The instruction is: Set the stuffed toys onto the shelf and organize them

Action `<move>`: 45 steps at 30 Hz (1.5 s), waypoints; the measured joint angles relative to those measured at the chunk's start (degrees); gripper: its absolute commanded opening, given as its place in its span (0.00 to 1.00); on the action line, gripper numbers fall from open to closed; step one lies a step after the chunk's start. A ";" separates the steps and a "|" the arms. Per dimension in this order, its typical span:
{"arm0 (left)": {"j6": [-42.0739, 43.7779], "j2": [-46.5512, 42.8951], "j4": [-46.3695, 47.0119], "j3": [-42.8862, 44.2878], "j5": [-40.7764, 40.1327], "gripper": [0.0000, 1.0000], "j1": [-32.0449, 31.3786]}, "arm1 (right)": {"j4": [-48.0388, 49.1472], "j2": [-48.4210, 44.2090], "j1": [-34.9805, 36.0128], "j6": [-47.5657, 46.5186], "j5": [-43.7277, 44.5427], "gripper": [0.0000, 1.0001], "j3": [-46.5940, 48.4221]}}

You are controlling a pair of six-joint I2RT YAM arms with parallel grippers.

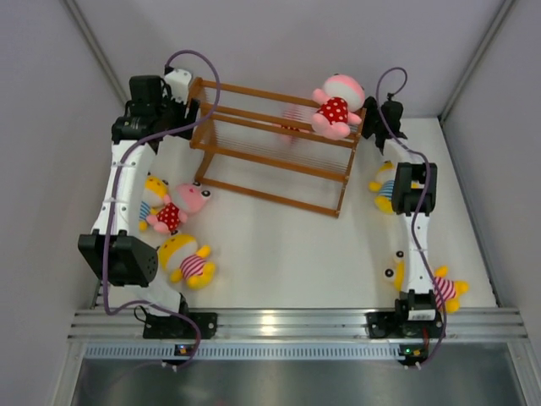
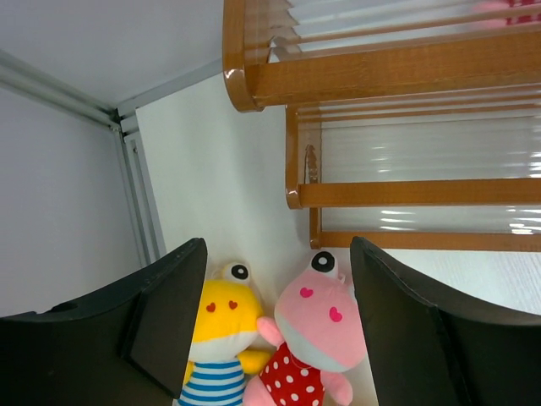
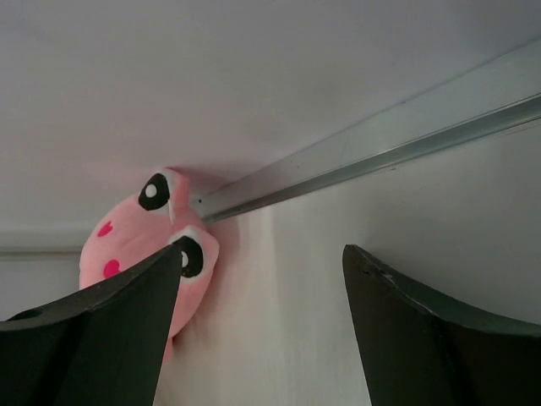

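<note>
We observe the left gripper (image 2: pixel 277 247) spread and holding nothing, beside the left end of the shelf (image 1: pixel 270 161). The right gripper (image 3: pixel 264 247) is likewise spread, just beside the pink toy (image 1: pixel 336 106) seated at the right end of the top tier. A second pink toy (image 1: pixel 179 207) and a yellow toy (image 1: pixel 152 196) lie touching on the table (image 1: pixel 279 254).

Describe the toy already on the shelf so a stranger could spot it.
Find the orange-brown shelf at the back of the table. On its top tier, right end, sits a pink toy in red white-dotted clothes. It is the only toy off the table.
</note>
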 measured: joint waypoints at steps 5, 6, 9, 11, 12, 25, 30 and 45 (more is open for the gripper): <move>-0.07 0.76 -1.05 0.98 -0.87 0.74 0.17 | 3.78 3.26 3.58 4.85 1.16 0.76 2.21; -0.07 0.92 -1.16 1.09 -0.92 0.74 0.17 | 4.59 3.78 4.35 5.81 1.27 0.76 2.71; -0.07 1.40 -1.86 1.49 -1.36 0.74 0.15 | 6.75 5.35 6.34 8.04 1.68 0.76 3.74; -0.07 1.73 -2.29 1.75 -1.70 0.74 0.15 | 7.34 5.60 7.19 8.85 1.86 0.76 3.96; -0.07 1.81 -2.38 1.77 -1.88 0.74 0.15 | 7.43 5.64 7.50 9.16 1.86 0.75 3.96; -0.02 1.84 -2.82 2.29 -1.97 0.73 0.15 | 13.99 8.92 8.00 13.31 2.84 0.08 3.96; 0.11 1.84 -2.80 2.29 -2.19 0.73 0.15 | 17.70 9.33 7.89 14.56 3.04 0.00 2.67; 0.98 1.73 -3.52 2.27 -0.02 0.76 0.15 | 18.71 -29.18 -1.75 2.64 12.83 0.00 -39.50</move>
